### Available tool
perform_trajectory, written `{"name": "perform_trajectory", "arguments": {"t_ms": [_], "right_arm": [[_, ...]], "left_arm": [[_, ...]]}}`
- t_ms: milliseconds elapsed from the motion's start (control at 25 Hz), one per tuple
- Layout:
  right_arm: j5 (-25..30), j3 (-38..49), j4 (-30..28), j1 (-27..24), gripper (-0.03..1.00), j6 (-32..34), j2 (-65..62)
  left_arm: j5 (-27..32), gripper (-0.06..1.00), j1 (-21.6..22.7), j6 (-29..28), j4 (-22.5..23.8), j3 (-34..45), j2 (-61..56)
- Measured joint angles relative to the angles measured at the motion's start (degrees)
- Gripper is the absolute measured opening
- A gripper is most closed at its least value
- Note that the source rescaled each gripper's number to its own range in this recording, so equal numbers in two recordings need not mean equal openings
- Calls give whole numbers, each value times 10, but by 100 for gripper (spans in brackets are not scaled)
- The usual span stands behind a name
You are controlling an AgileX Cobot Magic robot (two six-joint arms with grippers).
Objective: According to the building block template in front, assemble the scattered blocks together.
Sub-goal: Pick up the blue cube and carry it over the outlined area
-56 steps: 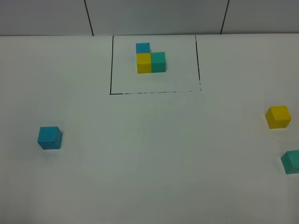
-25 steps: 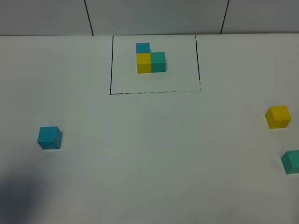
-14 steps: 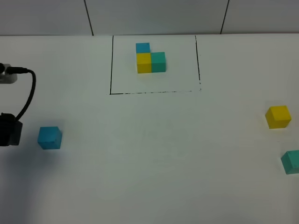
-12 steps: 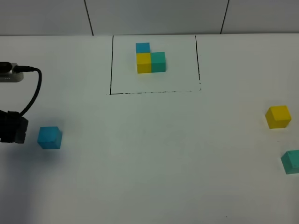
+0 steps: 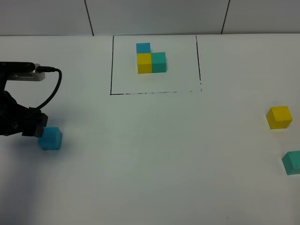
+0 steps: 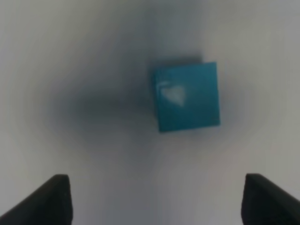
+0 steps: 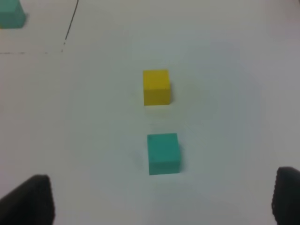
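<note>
A plain white matte desk (image 5: pixel 150 164) is seen, backed at its far edge by a grey panelled wall (image 5: pixel 154 16). Nothing has been assembled yet: all three loose cubes lie well apart from one another.

At the far left, the left tool (image 6: pixel 161 201) is held just over the blue cube (image 5: pixel 49 138). Its fingers are spread wide and nothing is clamped; the cube rests on the desk ahead of the gap.

In the far middle, the building block template (image 5: pixel 151 58) is framed by a thin black outline (image 5: pixel 111 65): an L of blue, yellow and teal-green cubes, faces touching.

On the right, the yellow cube (image 5: pixel 279 117) lies farther back and the teal-green cube (image 5: pixel 292 162) nearer, at the view's edge. The right tool (image 7: pixel 160 199) is held above them, fingers apart and empty.

All cubes look equal, sharp-edged and dull-surfaced. Three pickups and placements are judged to be left.
</note>
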Motion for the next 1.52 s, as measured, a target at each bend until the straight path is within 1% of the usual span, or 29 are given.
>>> {"name": "perform_trajectory", "arguments": {"t_ms": [120, 320, 480, 840, 1200, 1520], "right_arm": [[0, 0, 0, 0, 87, 0, 0], [0, 0, 0, 0, 87, 0, 0], [0, 0, 0, 0, 87, 0, 0], [0, 0, 0, 0, 87, 0, 0], [0, 0, 0, 0, 86, 0, 0], [0, 0, 1, 0, 86, 0, 0]], "left_arm": [[-23, 97, 0, 0, 0, 0, 7], [-39, 100, 0, 0, -2, 0, 22], [-47, 100, 0, 0, -21, 0, 52], [-101, 100, 0, 0, -29, 0, 119], [-110, 100, 0, 0, -31, -2, 148], [-94, 100, -5, 0, -46, -28, 152]]}}
